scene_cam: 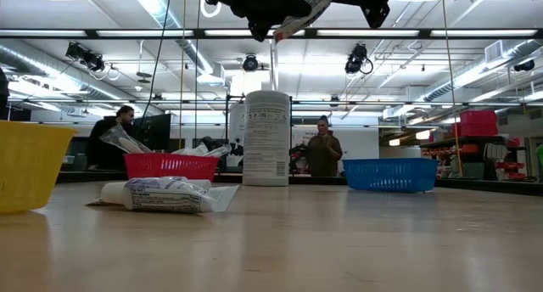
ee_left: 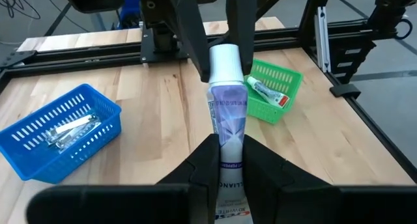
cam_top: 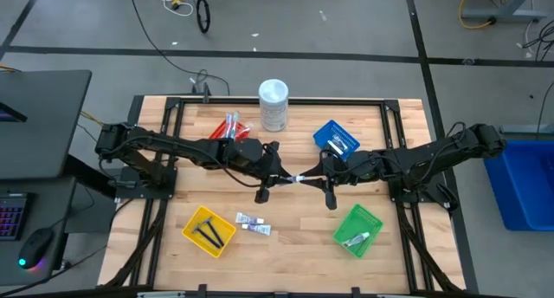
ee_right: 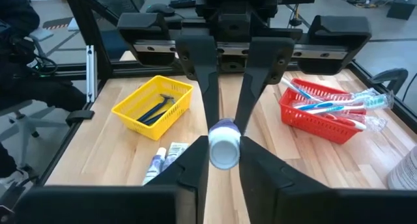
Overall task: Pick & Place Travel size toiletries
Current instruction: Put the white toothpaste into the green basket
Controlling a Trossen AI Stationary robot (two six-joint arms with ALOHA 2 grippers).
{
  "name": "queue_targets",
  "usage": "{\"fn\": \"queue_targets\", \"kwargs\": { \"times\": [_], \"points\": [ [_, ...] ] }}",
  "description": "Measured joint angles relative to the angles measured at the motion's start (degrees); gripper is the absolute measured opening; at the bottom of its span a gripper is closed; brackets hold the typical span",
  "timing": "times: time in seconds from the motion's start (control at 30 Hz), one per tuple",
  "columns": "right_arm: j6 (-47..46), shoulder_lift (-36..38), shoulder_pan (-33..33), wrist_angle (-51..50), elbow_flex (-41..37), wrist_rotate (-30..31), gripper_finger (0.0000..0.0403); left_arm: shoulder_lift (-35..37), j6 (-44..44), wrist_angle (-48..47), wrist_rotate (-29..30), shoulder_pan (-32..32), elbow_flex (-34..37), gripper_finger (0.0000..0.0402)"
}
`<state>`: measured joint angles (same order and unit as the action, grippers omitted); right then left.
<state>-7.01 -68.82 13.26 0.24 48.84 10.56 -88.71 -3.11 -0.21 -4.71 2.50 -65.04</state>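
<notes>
A small white tube with purple print (ee_left: 227, 113) hangs in mid-air above the table's middle, held level between my two grippers (cam_top: 299, 178). My left gripper (ee_left: 229, 168) is shut on its flat tail half. My right gripper (ee_right: 223, 160) is shut on its white cap end (ee_right: 223, 149). Two more small tubes (cam_top: 253, 223) lie flat on the wood near the front. Another tube lies in the green basket (cam_top: 357, 229), black razors in the yellow basket (cam_top: 209, 230), toothbrushes in the red basket (cam_top: 232, 127) and grey packets in the blue basket (cam_top: 336, 139). My left gripper pinches the tube's printed body toward its flat tail (ee_left: 229, 160) between its two fingers. The fingers come nearly level from the table's left and lie along the tube. The tube is lifted clear of the table. My right gripper pinches the round white cap (ee_left: 225, 58) between its two fingertips (ee_right: 195, 160). The fingers come nearly level from the table's right, along the tube. The cap end points into the gripper, clear of the table.
A tall white cylindrical container (cam_top: 273, 105) stands at the far middle of the table. The baskets sit at the four corners around the middle. A black frame (cam_top: 286, 100) rims the wooden top. People show in the room beyond (scene_cam: 322, 149).
</notes>
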Motion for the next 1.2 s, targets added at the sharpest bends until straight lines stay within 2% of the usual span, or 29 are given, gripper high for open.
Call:
{"fn": "queue_targets", "kwargs": {
  "times": [0.57,1.03,1.2],
  "points": [
    [0.0,0.0,0.0,0.0,0.0,-0.1,0.0071,0.0,0.5,0.0,0.0,0.0,0.0,0.0072],
    [0.4,0.3,0.0,0.3,0.0,-0.3,0.0071,2.6,1.0,-0.1,3.6,0.0,0.1,0.0206],
    [0.4,0.7,0.1,-0.7,0.0,-1.0,0.0071,5.7,1.4,0.0,4.2,-0.1,0.0,0.0234]
  ]
}}
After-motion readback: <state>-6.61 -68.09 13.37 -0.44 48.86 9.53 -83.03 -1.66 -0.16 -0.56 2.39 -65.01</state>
